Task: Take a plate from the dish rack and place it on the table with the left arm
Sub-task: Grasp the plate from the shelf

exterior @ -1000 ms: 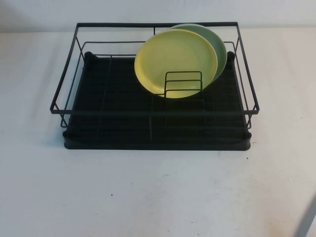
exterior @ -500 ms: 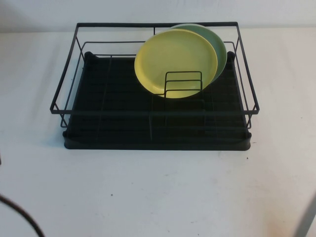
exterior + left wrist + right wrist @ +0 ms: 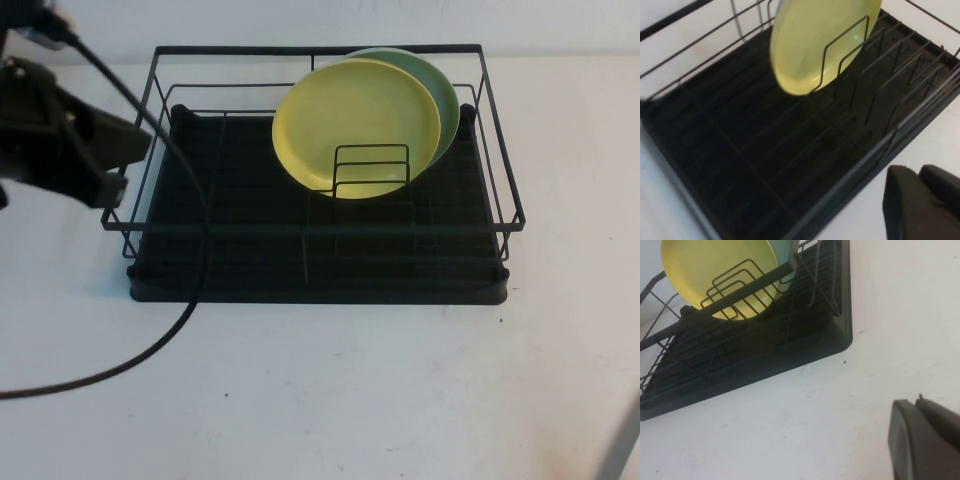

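Note:
The pale-yellow plate [image 3: 350, 120] stands on edge in the small wire holder [image 3: 372, 170] at the back right of the black dish rack [image 3: 250, 262]. My left gripper [image 3: 135, 150] hangs at the rack's left side, above its left rail, pointed toward the rack's inside, shut and empty. In the left wrist view the gripper [image 3: 920, 171] is over the white table beside the rack's edge [image 3: 850, 190], with the plate [image 3: 815, 45] well ahead. My right gripper [image 3: 920, 405] is shut and empty over the table near the rack's corner [image 3: 840, 340]; the plate [image 3: 715, 265] shows beyond.
A light blue-green plate [image 3: 447, 95] stands right behind the yellow one, also in the right wrist view [image 3: 783, 250]. The left arm's black cable [image 3: 185, 305] trails over the rack's left front corner onto the white table [image 3: 380, 400]. A grey bar [image 3: 622, 448] shows at the bottom right.
The left arm has come into the high view from the lower left and now hangs at the rack's left side, its cable trailing. The plates and rack have not moved.

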You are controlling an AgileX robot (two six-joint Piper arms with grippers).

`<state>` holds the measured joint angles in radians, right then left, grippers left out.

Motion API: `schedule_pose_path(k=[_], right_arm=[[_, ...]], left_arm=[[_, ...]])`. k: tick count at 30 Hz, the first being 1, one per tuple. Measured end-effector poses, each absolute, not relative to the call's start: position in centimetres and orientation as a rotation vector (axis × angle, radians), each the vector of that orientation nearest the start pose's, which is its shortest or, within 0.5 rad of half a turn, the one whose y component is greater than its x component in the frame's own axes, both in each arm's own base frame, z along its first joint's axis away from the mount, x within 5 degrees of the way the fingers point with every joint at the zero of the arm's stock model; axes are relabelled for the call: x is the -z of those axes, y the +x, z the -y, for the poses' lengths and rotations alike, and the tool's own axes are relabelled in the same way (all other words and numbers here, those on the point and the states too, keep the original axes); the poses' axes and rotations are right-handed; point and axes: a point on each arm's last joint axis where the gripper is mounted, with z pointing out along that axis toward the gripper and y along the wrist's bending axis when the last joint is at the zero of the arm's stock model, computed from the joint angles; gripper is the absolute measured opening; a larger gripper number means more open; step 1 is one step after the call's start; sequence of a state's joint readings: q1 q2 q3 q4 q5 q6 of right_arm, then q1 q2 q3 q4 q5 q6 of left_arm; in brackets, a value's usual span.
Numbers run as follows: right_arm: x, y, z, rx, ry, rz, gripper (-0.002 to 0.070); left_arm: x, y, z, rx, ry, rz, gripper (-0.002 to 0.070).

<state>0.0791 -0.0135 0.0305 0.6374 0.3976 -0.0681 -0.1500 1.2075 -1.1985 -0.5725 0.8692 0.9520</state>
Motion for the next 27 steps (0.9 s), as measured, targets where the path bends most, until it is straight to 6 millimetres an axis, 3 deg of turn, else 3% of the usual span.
schedule_pose_path(k=[4,8,10,14,18,27], right_arm=[[-17.5,5.0,-2.5,-0.638,0.253,-1.850,-0.0020],[-17.5,5.0,-2.5,-0.638,0.253,-1.850,-0.0020],[-17.5,5.0,-2.5,-0.639,0.253,-1.850,-0.0020],[-17.5,5.0,-2.5,-0.639,0.253,-1.850,-0.0020],[-17.5,5.0,-2.5,-0.639,0.253,-1.850,-0.0020],[-17.5,5.0,-2.5,-0.639,0.253,-1.850,-0.0020]], left_arm=[[-38.1,27.5,9.9,0.255,1.153,-1.925,0.0120],[-37.9,30.1,13.3,0.220,1.314,-1.789,0.0335],[-37.9,31.3,15.0,0.183,1.353,-1.713,0.0408],[-37.4,33.3,17.5,0.084,1.403,-1.567,0.0449],[-35.4,35.2,19.6,0.028,1.400,-1.485,0.0459],[-31.9,38.5,21.6,0.023,1.359,-1.459,0.0459]])
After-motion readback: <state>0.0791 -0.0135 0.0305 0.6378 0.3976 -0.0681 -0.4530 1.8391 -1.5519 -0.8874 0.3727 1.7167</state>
